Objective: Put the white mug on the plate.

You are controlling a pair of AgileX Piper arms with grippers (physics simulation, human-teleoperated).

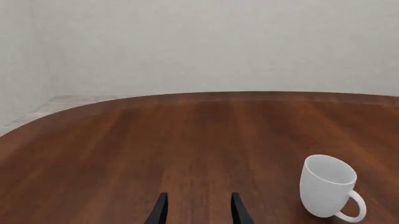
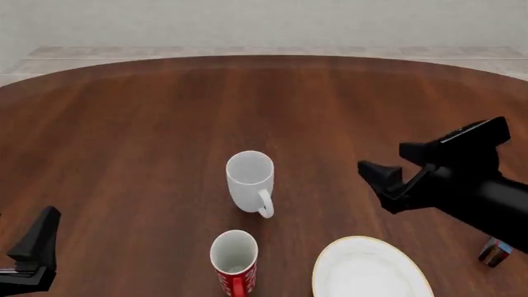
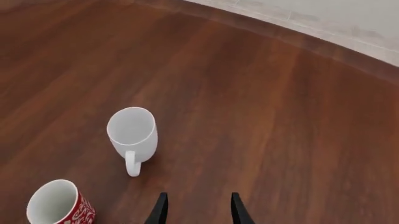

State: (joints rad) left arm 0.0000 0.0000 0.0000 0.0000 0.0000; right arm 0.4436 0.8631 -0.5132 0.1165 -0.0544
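White mug (image 2: 250, 180): upright at centre frame of the front view on the table (image 2: 148, 124), handle toward the lower right; plate (image 2: 370, 269) lies at lower right, apart from it.

Red mug (image 2: 234, 260): just below the white one, not touching.

Right gripper (image 2: 394, 180): jaws apart, empty, raised at right of frame; mug lies to its left. It looks the nearer arm.

Left gripper (image 1: 198, 209): lower-left corner of front view, fingers parted, holding nothing.
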